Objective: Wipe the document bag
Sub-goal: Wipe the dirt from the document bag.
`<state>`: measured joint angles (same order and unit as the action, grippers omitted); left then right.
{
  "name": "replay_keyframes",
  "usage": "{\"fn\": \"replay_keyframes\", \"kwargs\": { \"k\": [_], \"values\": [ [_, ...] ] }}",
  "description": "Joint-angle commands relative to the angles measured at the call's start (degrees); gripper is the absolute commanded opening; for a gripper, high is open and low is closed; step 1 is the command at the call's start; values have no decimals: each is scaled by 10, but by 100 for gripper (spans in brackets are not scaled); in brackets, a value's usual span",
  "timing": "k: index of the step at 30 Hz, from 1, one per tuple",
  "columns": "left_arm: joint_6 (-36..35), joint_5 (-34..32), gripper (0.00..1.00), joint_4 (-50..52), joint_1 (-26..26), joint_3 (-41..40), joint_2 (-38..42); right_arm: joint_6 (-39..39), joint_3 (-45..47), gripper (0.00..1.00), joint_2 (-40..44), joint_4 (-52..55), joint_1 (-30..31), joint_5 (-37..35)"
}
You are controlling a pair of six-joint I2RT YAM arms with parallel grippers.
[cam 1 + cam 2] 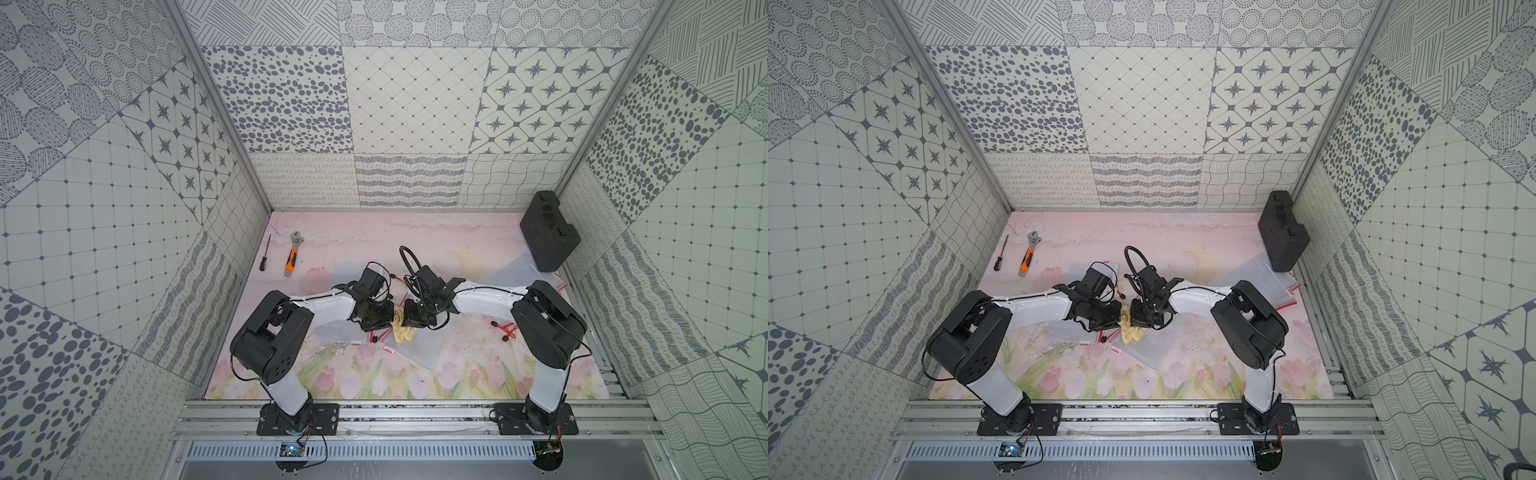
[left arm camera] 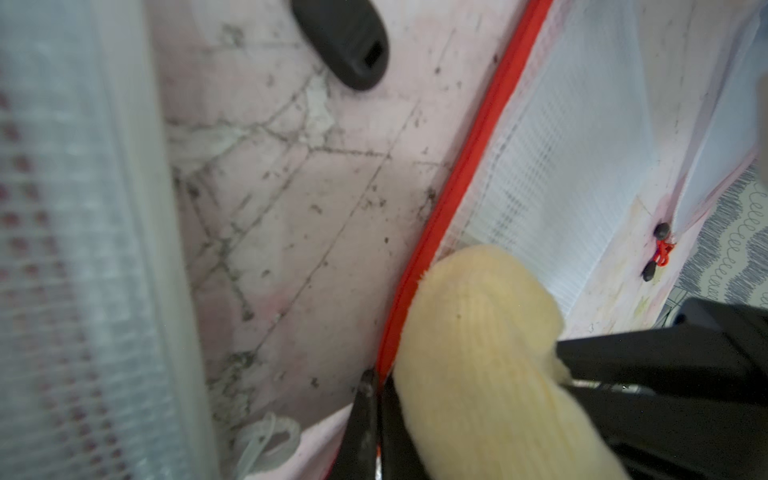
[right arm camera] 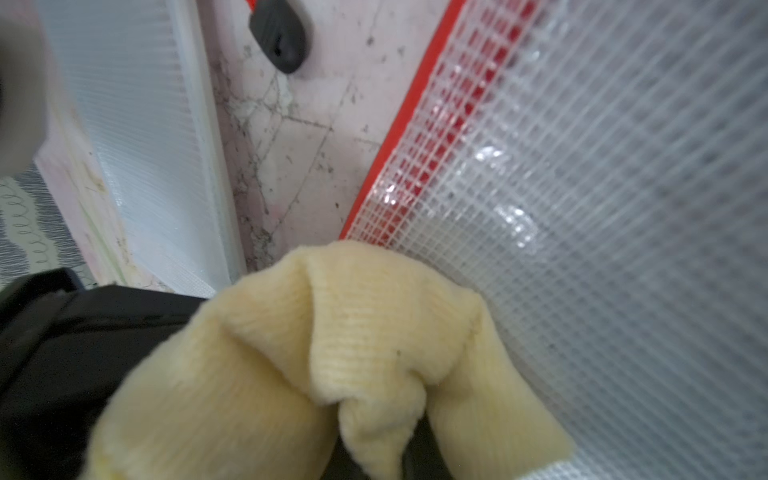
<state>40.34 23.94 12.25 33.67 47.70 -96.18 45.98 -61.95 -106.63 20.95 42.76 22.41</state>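
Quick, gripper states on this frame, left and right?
Left gripper: closed, pinching the red edge of the document bag.
Right gripper: closed on the yellow cloth.

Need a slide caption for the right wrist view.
Bunched yellow cloth against the clear mesh document bag, by its red zipper edge; stained pink mat alongside.

No writing can be read anywhere. The red-and-white tags (image 1: 388,350) on the clear bags (image 1: 415,349) are too small to make out.
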Motion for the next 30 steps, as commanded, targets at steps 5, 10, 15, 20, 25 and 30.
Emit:
{"fn": "replay_keyframes", "kwargs": {
  "k": [5, 10, 15, 20, 25, 30],
  "values": [
    [-12, -49, 0, 38, 2, 14, -6, -59, 167, 0, 106, 111, -181, -66],
    [-10, -45, 0, 36, 2, 22, -12, -85, 156, 0, 169, 179, -223, -122],
    [-3, -42, 0, 32, 2, 27, -15, -28, 107, 0, 128, 139, -133, -95],
    [7, -38, 0, 27, 3, 22, -17, 18, 0, 0, 29, 110, 8, -68],
    [25, -37, 0, 9, 4, 10, -9, 26, -14, 0, 10, 96, 33, -58],
    [41, -24, 0, -10, 5, 10, -19, -32, -5, 0, 5, 154, 3, -94]
  ]
}}
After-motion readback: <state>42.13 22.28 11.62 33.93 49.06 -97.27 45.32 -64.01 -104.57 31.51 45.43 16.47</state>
